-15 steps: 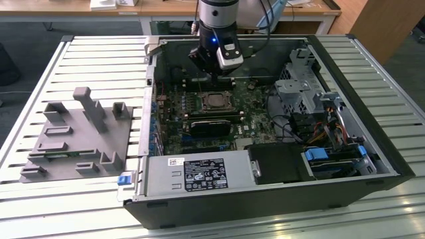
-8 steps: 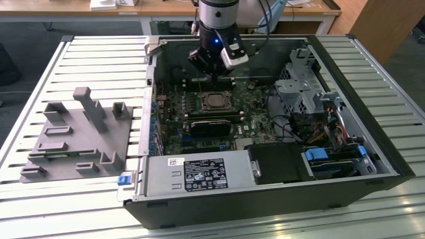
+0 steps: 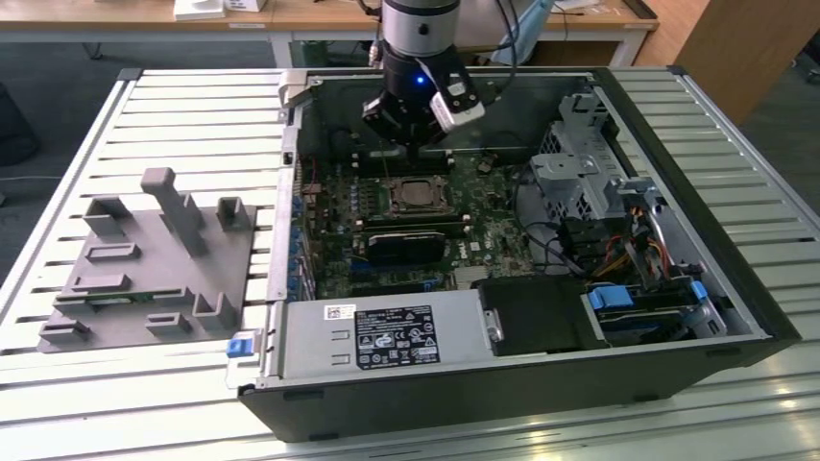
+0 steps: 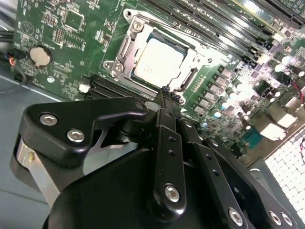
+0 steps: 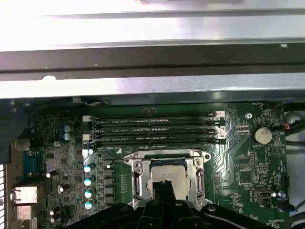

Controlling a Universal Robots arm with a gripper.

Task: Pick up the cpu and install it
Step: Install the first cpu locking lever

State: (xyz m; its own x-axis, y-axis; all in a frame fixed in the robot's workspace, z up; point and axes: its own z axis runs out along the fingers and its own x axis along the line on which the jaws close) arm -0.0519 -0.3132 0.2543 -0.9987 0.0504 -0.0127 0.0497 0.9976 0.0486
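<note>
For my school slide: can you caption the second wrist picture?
Shut gripper above the cpu sitting in its socket.

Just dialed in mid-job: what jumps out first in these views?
The open black computer case lying on the slatted metal table, its green motherboard exposed. At the board's middle, the small square silver-topped cpu sits in the metal-framed socket, with the black tool shut just above it. On the exterior view's left rests a grey moulded tray.

no print on the labels is legible.
</note>
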